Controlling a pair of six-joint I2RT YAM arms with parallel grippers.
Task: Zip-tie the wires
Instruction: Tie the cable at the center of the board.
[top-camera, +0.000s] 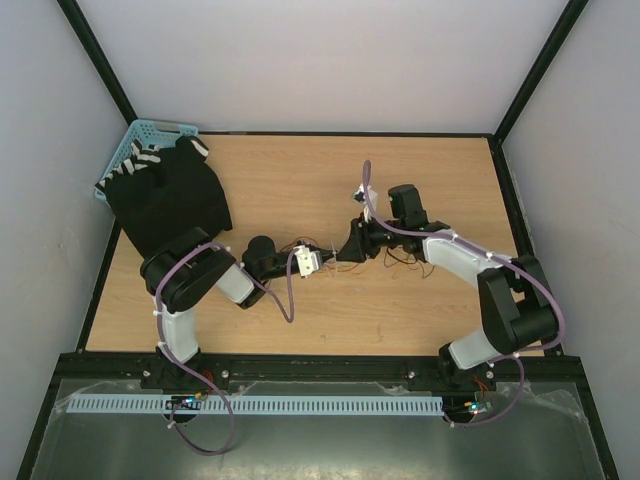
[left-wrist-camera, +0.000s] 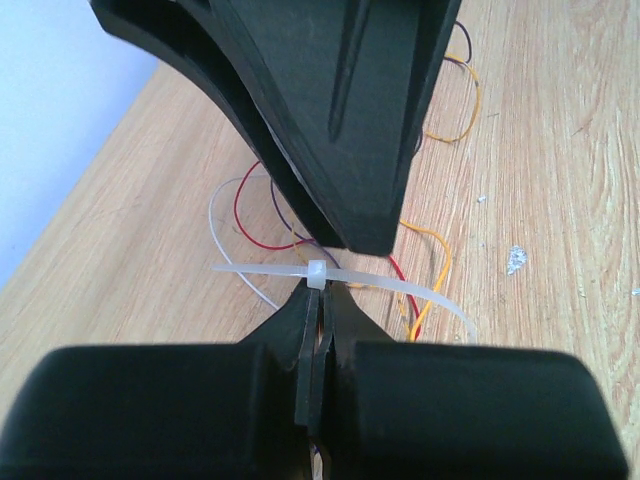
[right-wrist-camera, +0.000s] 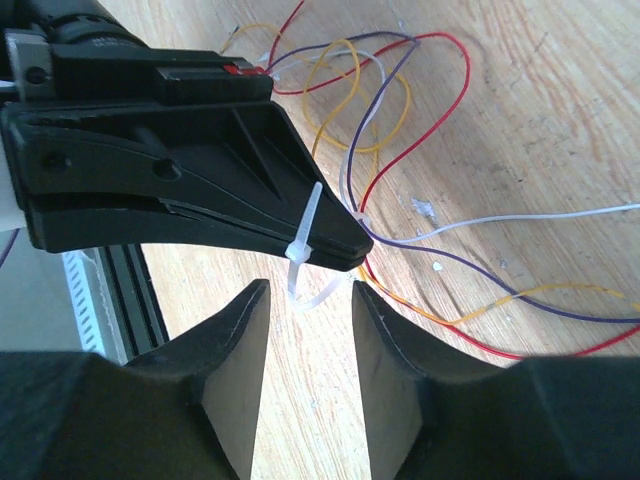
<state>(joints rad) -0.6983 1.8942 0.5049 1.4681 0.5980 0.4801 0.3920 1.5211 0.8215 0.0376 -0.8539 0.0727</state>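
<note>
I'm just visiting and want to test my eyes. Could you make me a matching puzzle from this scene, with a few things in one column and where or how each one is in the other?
Things:
1. left gripper
2. right gripper
3. wires
4. basket

Descriptions:
A. blue, at the far left corner of the table
B. open, jaws apart
C. shut on the zip tie
D. curling in coloured loops on the wood

Pairs: 1-C, 2-B, 3-D, 4-A
</note>
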